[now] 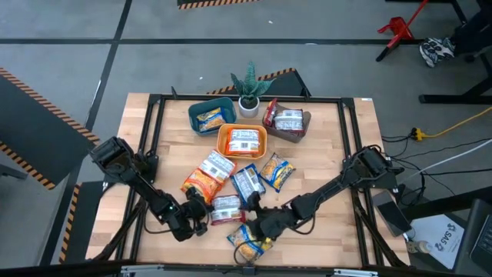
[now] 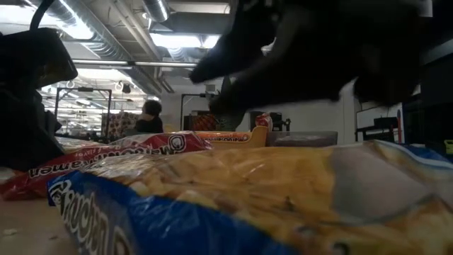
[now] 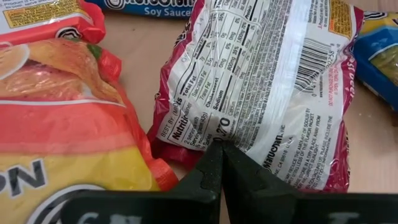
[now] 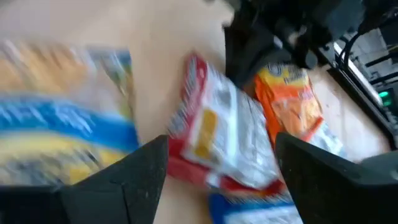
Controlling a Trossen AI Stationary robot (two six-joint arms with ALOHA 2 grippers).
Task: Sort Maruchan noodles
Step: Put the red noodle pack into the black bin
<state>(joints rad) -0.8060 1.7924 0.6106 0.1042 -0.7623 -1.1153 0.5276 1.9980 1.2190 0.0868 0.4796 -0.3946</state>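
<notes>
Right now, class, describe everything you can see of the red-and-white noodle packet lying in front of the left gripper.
The red-and-white noodle packet is a flat, glossy plastic pouch lying back side up on the wooden table: white panel with nutrition facts and a barcode, crimped red edges. It lies among the loose packets, an orange packet at its side. The shut left gripper meets its near edge.

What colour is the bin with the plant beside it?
Teal bin; the high view shows it best.
</notes>
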